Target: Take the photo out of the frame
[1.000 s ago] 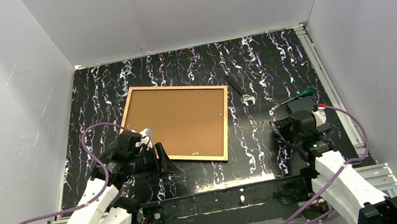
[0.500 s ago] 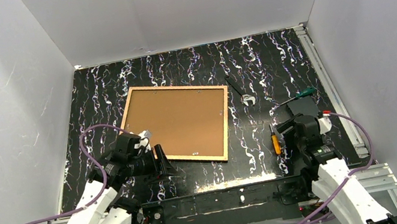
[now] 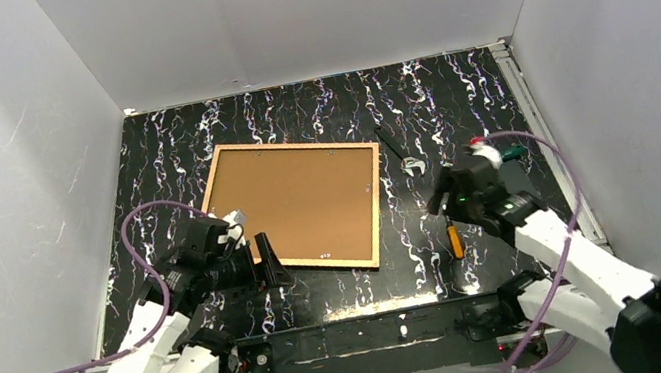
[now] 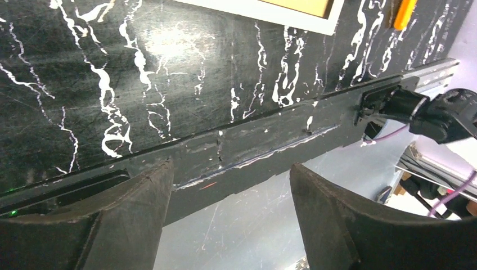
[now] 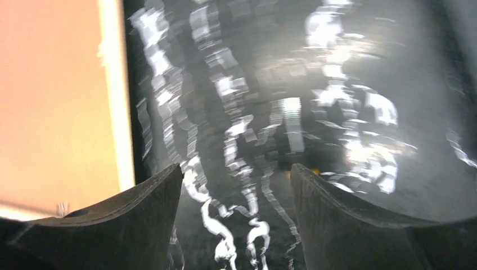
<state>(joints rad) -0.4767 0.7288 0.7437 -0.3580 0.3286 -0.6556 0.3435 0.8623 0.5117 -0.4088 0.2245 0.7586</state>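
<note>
A black table (image 3: 313,108) veined with white streaks fills the floor of a grey-walled booth, seen from above.

The frame (image 3: 379,204) lies flat and face down, slightly towards 9 o'clock from the table's middle and turned a little askew. Only a narrow pale rim of it shows. The photo (image 3: 299,202) sits inside the frame with its brown fibreboard back upward, so the printed side is hidden.

Two white arms reach in from 6 o'clock, each trailing a purple cable. The left gripper (image 4: 230,169) is at the frame's 7 o'clock corner. Its dark fingers stand wide apart with nothing between them, only the table's near edge showing through the gap. It does not touch the frame. The right gripper (image 5: 236,169) hangs at 3 o'clock of the frame, apart from it. Its jaws are also spread wide and empty, over bare table, with the frame's rim off to one side in its blurred wrist view.

Small tools lie around. An orange-handled screwdriver (image 3: 455,240) is at 4 o'clock of the frame, just below the right gripper. A dark-handled wrench (image 3: 403,156) lies near the frame's 2 o'clock corner, and a green-handled screwdriver (image 3: 509,155) is partly hidden behind the right arm.
</note>
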